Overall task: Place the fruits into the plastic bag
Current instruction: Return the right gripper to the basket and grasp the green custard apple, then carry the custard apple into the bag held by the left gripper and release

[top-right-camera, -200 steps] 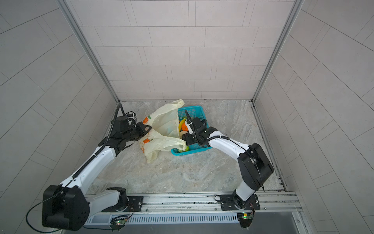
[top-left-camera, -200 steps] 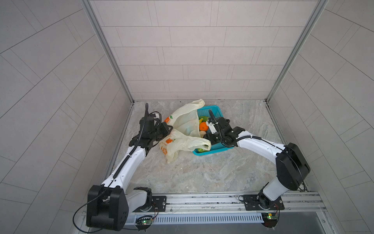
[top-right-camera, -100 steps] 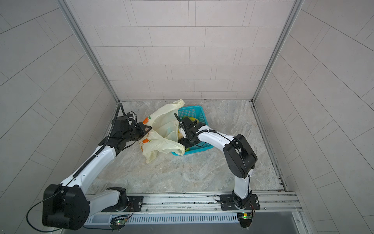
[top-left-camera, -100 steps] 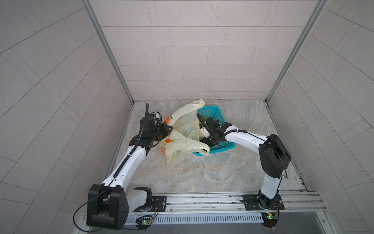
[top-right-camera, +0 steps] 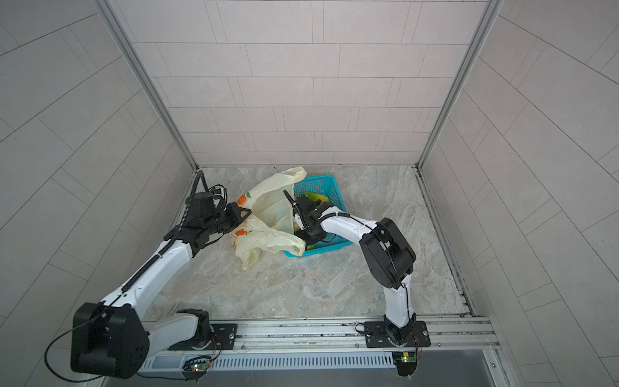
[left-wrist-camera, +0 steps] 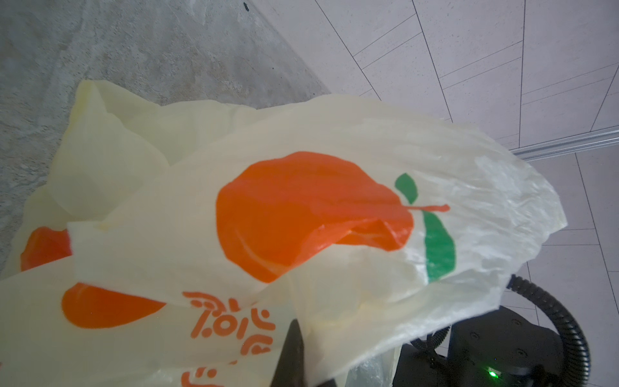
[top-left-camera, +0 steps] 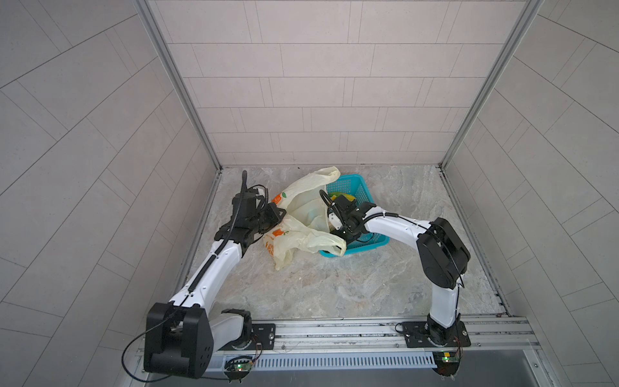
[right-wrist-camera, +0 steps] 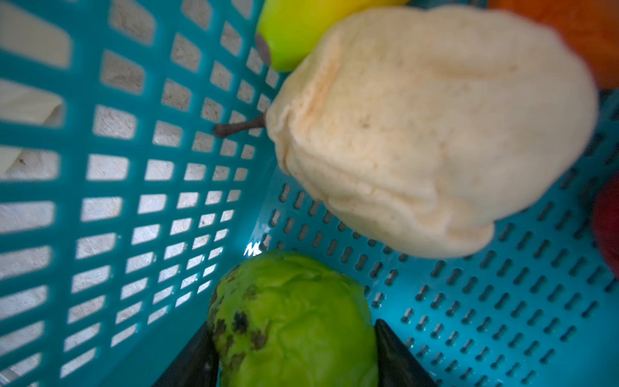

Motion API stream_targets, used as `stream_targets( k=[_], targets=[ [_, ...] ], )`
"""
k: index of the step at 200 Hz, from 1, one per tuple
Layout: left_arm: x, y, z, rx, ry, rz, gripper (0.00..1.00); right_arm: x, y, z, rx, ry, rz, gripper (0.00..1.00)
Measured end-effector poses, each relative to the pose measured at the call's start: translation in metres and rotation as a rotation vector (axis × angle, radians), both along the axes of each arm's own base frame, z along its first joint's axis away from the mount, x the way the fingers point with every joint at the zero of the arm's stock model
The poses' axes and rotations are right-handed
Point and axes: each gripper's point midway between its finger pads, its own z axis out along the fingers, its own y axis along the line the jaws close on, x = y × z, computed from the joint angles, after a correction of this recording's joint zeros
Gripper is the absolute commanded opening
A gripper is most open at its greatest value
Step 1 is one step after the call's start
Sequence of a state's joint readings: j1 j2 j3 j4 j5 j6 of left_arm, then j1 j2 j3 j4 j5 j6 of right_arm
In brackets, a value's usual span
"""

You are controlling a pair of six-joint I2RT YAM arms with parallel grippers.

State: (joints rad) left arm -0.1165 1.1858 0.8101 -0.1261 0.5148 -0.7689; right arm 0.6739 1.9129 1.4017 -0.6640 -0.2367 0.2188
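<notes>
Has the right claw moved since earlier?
Yes: the right claw went across the teal basket toward the plastic bag, now flanking the green fruit.

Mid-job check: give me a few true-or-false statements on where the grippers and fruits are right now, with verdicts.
1. The left gripper is pinching the plastic bag. True.
2. The right gripper hangs above bare table. False: it is down inside the teal basket, its fingers on either side of the green bumpy fruit.
3. A pale fruit with a stem lies in the basket. True.
4. The banana is inside the bag. False: it lies in the basket.
</notes>
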Motion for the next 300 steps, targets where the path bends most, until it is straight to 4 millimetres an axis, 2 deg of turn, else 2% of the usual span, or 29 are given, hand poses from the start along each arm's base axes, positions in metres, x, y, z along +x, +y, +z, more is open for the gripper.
stream_targets(
  k=[20, 35, 51, 72, 99, 141, 168, 188, 210, 240, 265, 300],
  targets=[
    [0.000, 0.000, 0.000, 0.000, -0.001, 0.000, 0.00, 0.001, -0.003, 0.001, 0.015, -0.009, -0.013, 0.34],
    [0.000, 0.000, 0.000, 0.000, -0.001, 0.000, 0.00, 0.001, -0.010, 0.003, 0.023, -0.015, -0.037, 0.33],
    [0.000, 0.000, 0.001, -0.001, -0.001, -0.001, 0.00, 0.003, -0.022, 0.014, 0.035, -0.042, -0.073, 0.33],
    [0.000, 0.000, 0.001, -0.001, -0.001, -0.001, 0.00, 0.013, -0.033, 0.047, 0.075, -0.123, -0.120, 0.33],
    [0.000, -0.001, 0.001, -0.001, -0.001, -0.004, 0.00, 0.020, -0.036, 0.097, 0.153, -0.242, -0.142, 0.33],
    [0.000, -0.002, 0.001, -0.001, -0.002, -0.005, 0.00, 0.024, -0.018, 0.159, 0.321, -0.401, -0.116, 0.33],
    [-0.001, -0.003, 0.001, -0.002, -0.004, -0.010, 0.00, 0.016, 0.008, 0.191, 0.448, -0.501, -0.051, 0.34],
    [-0.002, -0.004, 0.002, -0.004, -0.005, -0.014, 0.00, 0.015, 0.032, 0.204, 0.510, -0.519, 0.001, 0.34],
    [-0.003, -0.006, 0.004, -0.006, -0.011, -0.019, 0.00, 0.020, 0.062, 0.203, 0.540, -0.505, 0.050, 0.34],
    [-0.005, -0.007, 0.010, -0.012, -0.026, -0.020, 0.00, 0.028, 0.093, 0.175, 0.534, -0.443, 0.087, 0.35],
    [-0.008, -0.006, 0.014, -0.016, -0.039, -0.019, 0.00, 0.030, 0.102, 0.145, 0.509, -0.379, 0.091, 0.36],
    [-0.010, -0.006, 0.016, -0.016, -0.045, -0.020, 0.00, 0.025, 0.106, 0.120, 0.467, -0.318, 0.099, 0.44]
  ],
)
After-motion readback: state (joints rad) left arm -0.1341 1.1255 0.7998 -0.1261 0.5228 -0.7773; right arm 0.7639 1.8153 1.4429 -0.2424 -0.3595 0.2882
